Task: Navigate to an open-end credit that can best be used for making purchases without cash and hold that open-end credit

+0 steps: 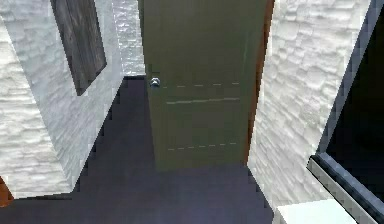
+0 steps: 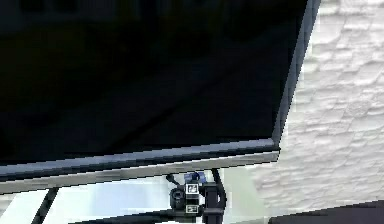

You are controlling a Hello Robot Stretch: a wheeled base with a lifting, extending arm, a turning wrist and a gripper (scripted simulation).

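Your pincer [image 2: 176,200] is a small dark shape at the bottom of the arm side view, a little right of the middle. It sits just below the grey lower frame of a large television [image 2: 140,70]. Two white marker squares [image 2: 193,187] stand right beside it, and the dark arm [image 2: 212,208] rises from the bottom edge at their right. A pale surface [image 2: 110,195] lies behind the pincer, so you cannot tell how its fingers stand or whether it holds anything. You also cannot tell where the credit card is.

Going left to right in the forward view, you first meet a rough white stone wall [image 1: 35,110] with a dark framed panel [image 1: 78,40] hanging on it. Next, dark floor [image 1: 120,150] runs back to an olive-green door [image 1: 205,80] in the middle, facing you, with a round silver knob [image 1: 158,82] at its left edge. A brown door frame [image 1: 263,70] borders the door's right side. Beyond it is a second white stone wall [image 1: 300,100]. At the far right edge you see the television's black screen in its grey frame, with a pale corner below it.

Going left to right in the arm side view, a thin dark strut [image 2: 45,205] slants under the television at the lower left. The black screen spans most of the width. White stone wall [image 2: 340,110] takes up the right side.
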